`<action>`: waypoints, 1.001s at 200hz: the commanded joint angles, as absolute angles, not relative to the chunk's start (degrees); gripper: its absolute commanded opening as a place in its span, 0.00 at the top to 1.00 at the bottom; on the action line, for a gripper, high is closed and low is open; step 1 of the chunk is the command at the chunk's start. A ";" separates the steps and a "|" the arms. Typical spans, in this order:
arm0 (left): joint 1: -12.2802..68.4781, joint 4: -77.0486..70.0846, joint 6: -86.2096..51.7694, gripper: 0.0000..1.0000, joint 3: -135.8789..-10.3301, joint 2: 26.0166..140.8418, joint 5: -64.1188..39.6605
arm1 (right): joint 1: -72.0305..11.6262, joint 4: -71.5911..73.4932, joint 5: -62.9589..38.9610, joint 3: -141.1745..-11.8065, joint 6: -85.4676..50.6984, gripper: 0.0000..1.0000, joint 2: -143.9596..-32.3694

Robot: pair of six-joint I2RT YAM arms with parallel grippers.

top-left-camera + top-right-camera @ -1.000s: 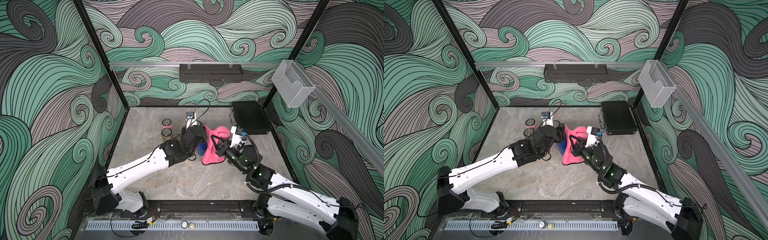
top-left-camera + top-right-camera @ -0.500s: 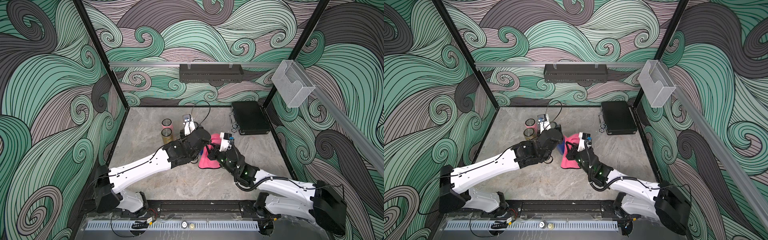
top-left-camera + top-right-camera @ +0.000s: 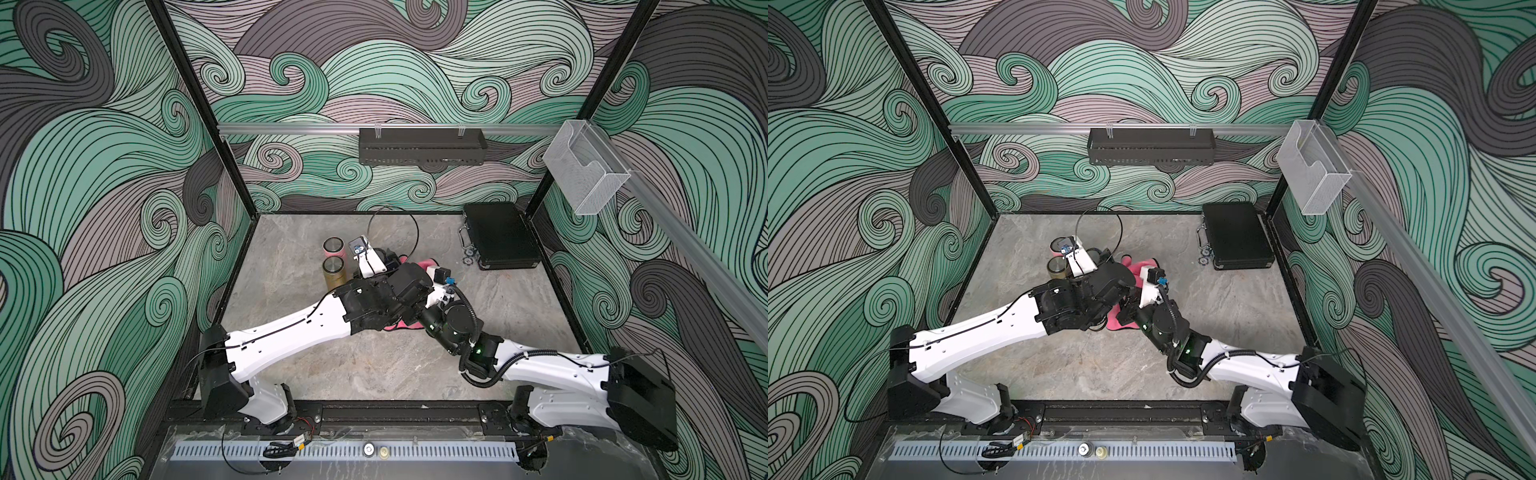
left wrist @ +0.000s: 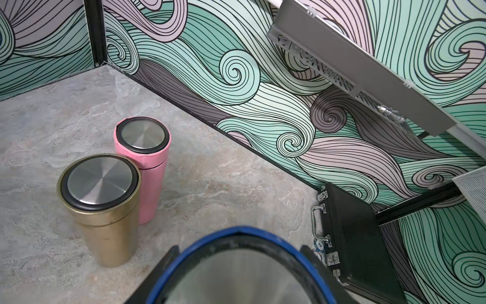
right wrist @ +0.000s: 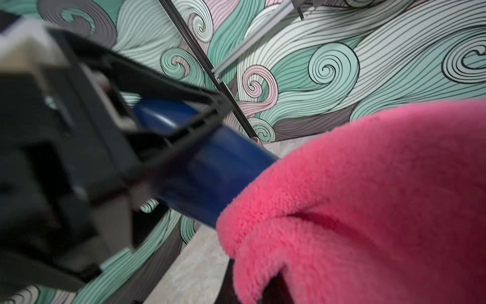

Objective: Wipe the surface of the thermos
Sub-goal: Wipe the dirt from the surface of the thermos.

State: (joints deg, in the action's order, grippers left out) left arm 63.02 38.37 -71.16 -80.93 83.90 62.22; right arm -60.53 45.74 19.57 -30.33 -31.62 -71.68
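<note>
Clock is read on the top views, 12 = back wall.

Swirl-print walls (image 3: 395, 62) box me in on three sides. The grey stone bench (image 3: 374, 374) is flat, with bare room at 6 and 3. A black case (image 3: 500, 235) lies at 2, well apart.

The pink cloth (image 5: 368, 197) is fluffy and bunched. In both top views bits of it show either side of my crossed wrists near bench centre. The blue thermos (image 5: 210, 181) is at centre too, mostly hidden from above by my left forearm. The gold thermos (image 4: 105, 210) and pink thermos (image 4: 147, 163) stand upright and touching at 10 of the blue one, near it but apart.

My left end effector (image 4: 238, 250) is clamped on the blue thermos at the lid end, a finger each side of the rim. My right end effector's fingers are buried under the cloth and not visible. It is fully closed, and I judge the cloth is pinched in it.

Key relation: the thermos long axis runs tilted from my left grip down toward the cloth. The cloth touches the body and covers the lower end, so I cannot tell if the base meets the bench. The cloth sits at 3 of the thermos and my right arm comes in from 5, so right does the wiping.

Judgement: the next stroke should run along that axis toward the lid, stopping short of my left fingers. The risk is twisting the thermos in the grip.
</note>
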 commanded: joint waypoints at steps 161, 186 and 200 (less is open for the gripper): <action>64.01 23.12 -60.79 1.00 -78.44 78.96 53.07 | -60.73 52.55 16.85 -25.36 -24.45 1.00 -68.81; 64.06 21.81 -57.21 1.00 -78.67 79.54 51.17 | -60.82 48.85 13.31 -29.42 -22.66 1.00 -65.53; 64.03 18.76 -53.15 1.00 -77.83 79.41 49.28 | -60.84 47.46 11.52 -31.35 -21.79 1.00 -63.98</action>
State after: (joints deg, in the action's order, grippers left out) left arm 63.66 25.87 -60.97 -77.54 81.10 52.62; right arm -60.90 47.66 14.57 -26.98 -23.75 -67.48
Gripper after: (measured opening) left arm 0.653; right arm 0.061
